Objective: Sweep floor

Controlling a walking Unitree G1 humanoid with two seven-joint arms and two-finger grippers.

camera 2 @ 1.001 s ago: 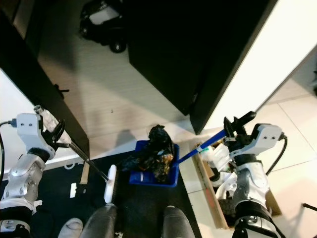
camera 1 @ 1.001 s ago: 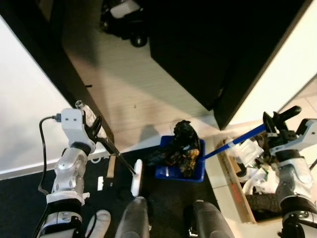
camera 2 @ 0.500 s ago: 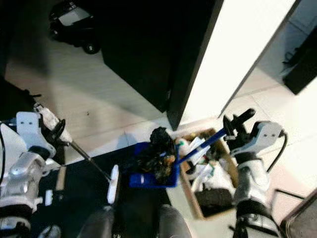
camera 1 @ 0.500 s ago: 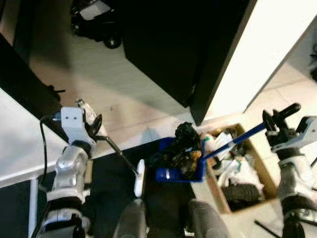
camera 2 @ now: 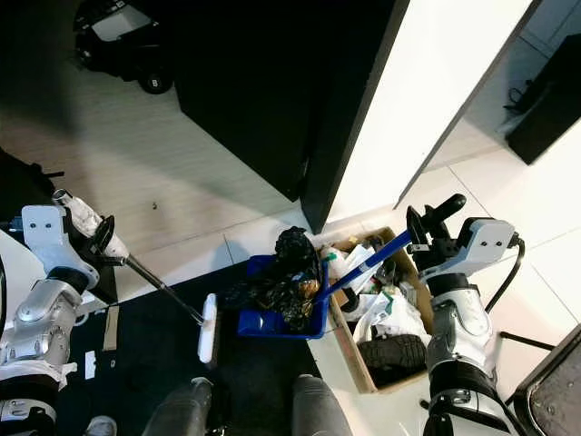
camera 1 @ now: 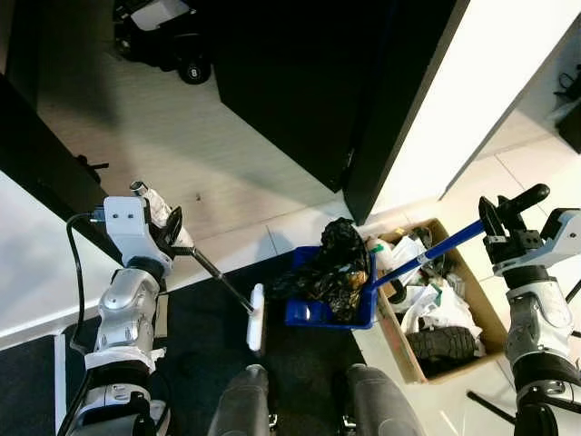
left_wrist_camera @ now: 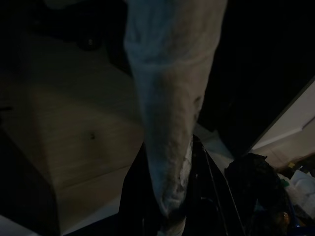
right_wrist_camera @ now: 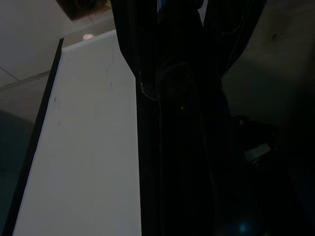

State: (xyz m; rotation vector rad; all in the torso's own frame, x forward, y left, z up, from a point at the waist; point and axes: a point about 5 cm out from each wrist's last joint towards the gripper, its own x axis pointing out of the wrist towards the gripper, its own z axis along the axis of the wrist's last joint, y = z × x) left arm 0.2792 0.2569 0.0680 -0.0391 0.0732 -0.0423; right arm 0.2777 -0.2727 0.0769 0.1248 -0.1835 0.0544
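The left pincer (camera 1: pixel 169 232) grips the brush (camera 1: pixel 255 317) by its handle, head on the dark mat (camera 1: pixel 200 336). The right pincer (camera 1: pixel 505 214) clamps the blue dustpan (camera 1: pixel 331 309), heaped with black rubbish (camera 1: pixel 329 268), just left of a cardboard box (camera 1: pixel 442 313).

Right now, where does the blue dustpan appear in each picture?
Left eye view: blue dustpan, lower middle, full of dark rubbish.
Right eye view: lower middle.
Left wrist view: a blue edge at a corner.
Right wrist view: too dark to tell.
Shared landmark: the cardboard box beside it.
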